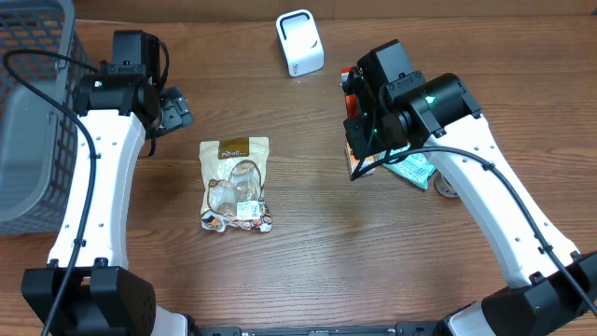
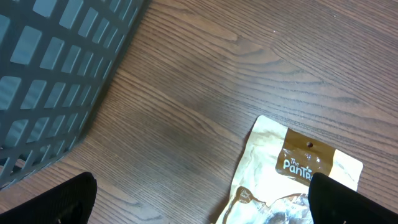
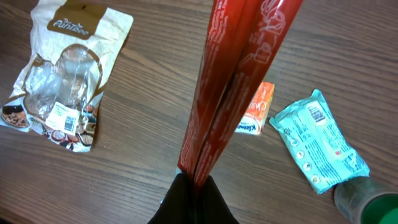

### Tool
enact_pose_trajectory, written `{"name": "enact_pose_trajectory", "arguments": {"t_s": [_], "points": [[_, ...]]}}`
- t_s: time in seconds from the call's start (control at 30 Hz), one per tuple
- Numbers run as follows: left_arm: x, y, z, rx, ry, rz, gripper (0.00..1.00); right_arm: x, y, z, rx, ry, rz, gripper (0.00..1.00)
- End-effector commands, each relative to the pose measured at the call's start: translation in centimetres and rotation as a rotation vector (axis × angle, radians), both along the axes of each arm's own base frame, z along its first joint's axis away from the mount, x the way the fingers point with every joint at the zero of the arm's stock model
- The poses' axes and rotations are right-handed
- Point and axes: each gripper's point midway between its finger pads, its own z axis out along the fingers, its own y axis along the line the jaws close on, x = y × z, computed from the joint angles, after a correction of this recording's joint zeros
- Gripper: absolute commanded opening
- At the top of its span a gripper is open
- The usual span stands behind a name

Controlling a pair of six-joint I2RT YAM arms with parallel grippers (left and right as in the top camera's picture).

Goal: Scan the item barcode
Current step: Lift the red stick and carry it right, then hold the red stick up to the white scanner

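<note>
My right gripper [image 3: 198, 182] is shut on the lower end of a long red packet [image 3: 233, 81], which stands upright above the table. In the overhead view that arm hovers right of centre, a short way below the white barcode scanner [image 1: 299, 43]. No barcode shows on the red packet's visible faces. My left gripper [image 1: 175, 110] is open and empty at the upper left. Its dark fingertips [image 2: 59, 202] hang above the wood, beside the top of a beige snack bag [image 2: 292, 174].
The beige snack bag [image 1: 235, 184] lies flat mid-table. An orange packet [image 3: 256, 117], a teal wipes pack [image 3: 317, 140] and a dark round object [image 3: 367, 199] lie under the right arm. A grey mesh basket [image 1: 28, 112] fills the left edge.
</note>
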Motion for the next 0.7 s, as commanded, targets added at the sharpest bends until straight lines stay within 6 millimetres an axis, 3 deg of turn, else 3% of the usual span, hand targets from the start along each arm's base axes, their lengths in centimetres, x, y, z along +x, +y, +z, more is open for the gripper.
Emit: {"name": "enact_pose_trajectory", "arguments": {"t_s": [0.0,0.3,0.5,0.67], "points": [[0.1,-0.1,0.7,-0.005,-0.022,0.002,1.00,0.6,-0.2,1.2,0.006,-0.049,-0.005,0.04],[0.1,-0.1,0.7,-0.005,-0.022,0.002,1.00,1.9,-1.9,1.4,-0.090,-0.117,-0.053,0.04],[0.1,-0.1,0.7,-0.005,-0.022,0.002,1.00,5.9,-3.3,3.5,-0.172,-0.318,-0.127,0.04],[0.1,-0.1,0.7,-0.005,-0.022,0.002,1.00,9.3,-2.0,5.9,-0.161,-0.491,-0.056,0.04]]}}
